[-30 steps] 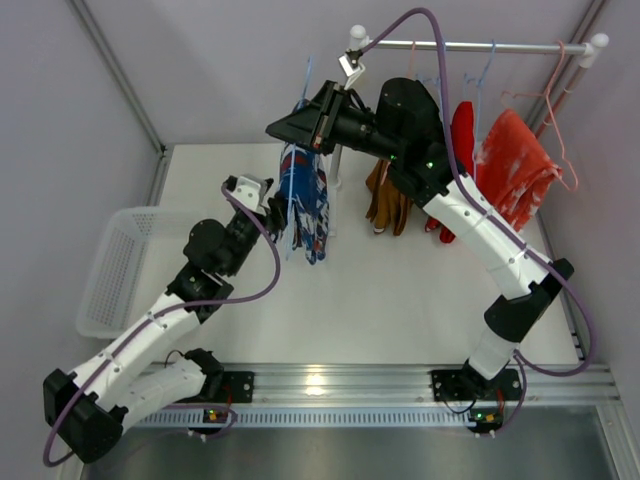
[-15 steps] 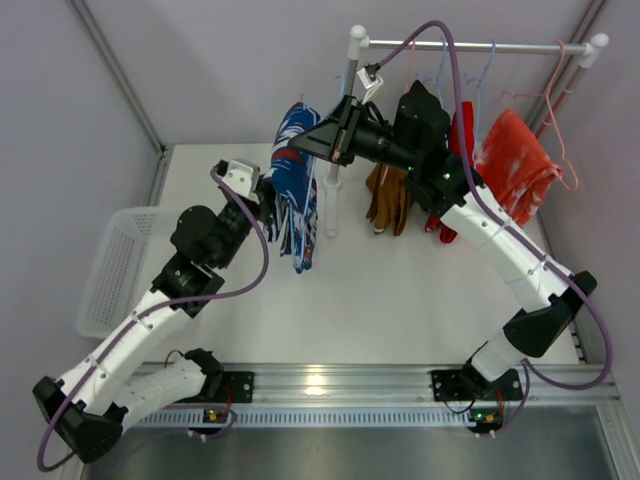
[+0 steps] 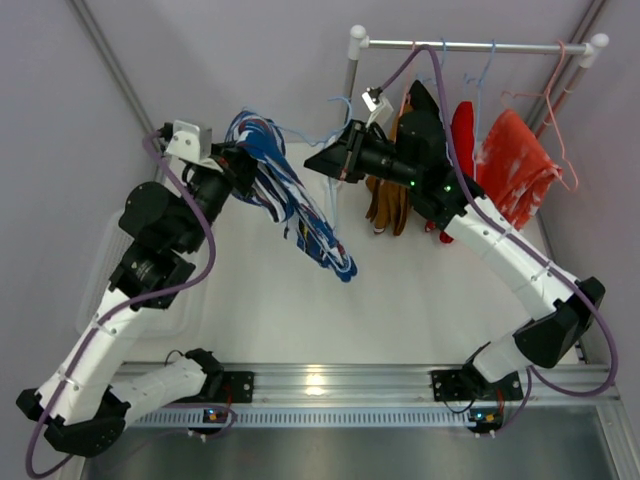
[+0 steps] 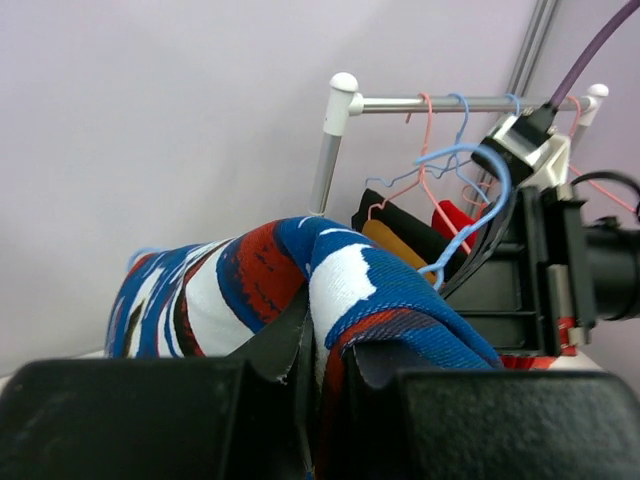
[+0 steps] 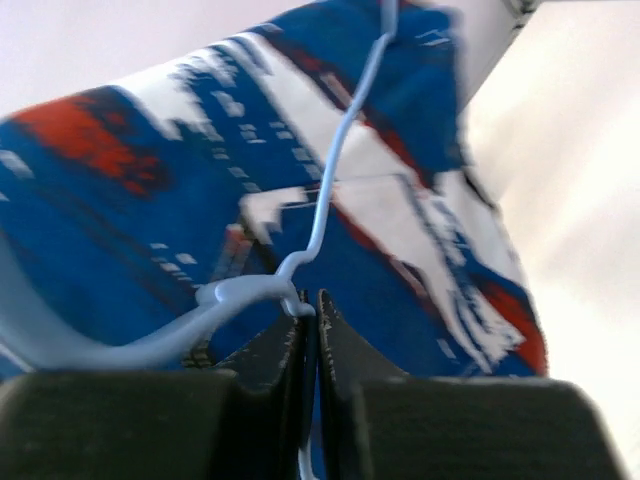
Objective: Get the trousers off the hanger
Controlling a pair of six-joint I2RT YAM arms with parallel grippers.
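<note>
Stretching bare and white, the counter (image 3: pixel 400 320) leaves open room across its middle and front, while the metal rail (image 3: pixel 480 45) lines its back right edge with tan-brown trousers (image 3: pixel 385 205) hanging below. The blue patterned trousers (image 3: pixel 300 205), soft and bunched, drape in the air over the back left, pinched in the closed left pincer (image 4: pixel 315 345). The right pincer (image 5: pixel 312 310) is clamped on the thin blue wire hanger (image 5: pixel 235 292).

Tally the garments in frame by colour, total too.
Blue patterned trousers: 1
Tan-brown trousers: 1
Black trousers: 1
Red trousers: 1
Orange-red speckled garment: 1
Total: 5
</note>
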